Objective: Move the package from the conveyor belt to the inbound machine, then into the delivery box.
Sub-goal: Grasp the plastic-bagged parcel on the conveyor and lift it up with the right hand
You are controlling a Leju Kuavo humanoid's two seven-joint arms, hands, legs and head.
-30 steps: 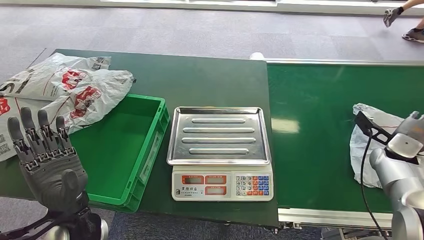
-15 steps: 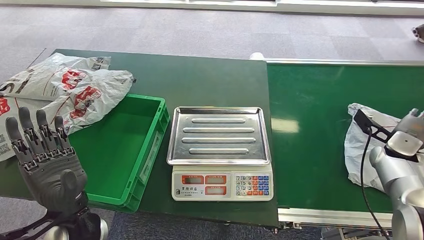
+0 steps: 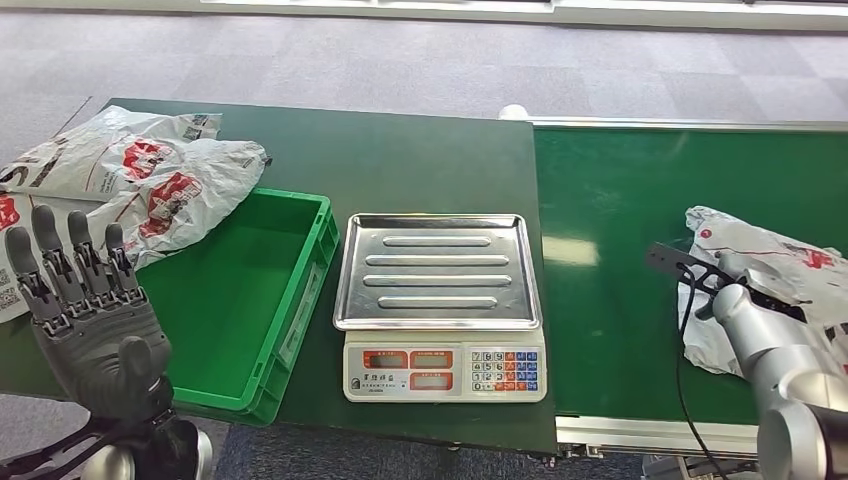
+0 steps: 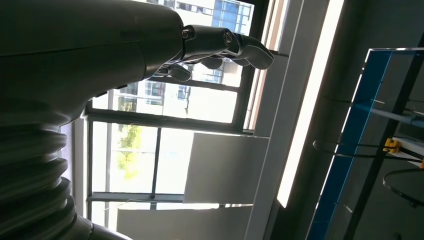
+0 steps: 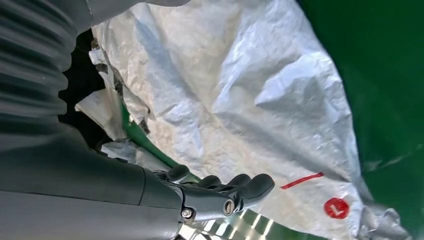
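Resting on the conveyor belt [image 3: 620,200], the package [image 3: 770,270] lies under the right hand [image 5: 220,192], grasp unclear; left hand [image 3: 85,320] spread empty

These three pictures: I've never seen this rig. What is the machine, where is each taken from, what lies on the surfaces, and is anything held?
It is a humanoid robot with two arms ending in fingered hands. The head view looks down from its body. A green crate and a scale with a bare steel pan sit on the table; printed bags lie beside the crate. To the right runs the conveyor belt with a white package on it. The left hand is raised, fingers spread, holding nothing; its wrist camera faces windows. The right wrist camera shows the right hand close over the package; whether it grips is unclear.
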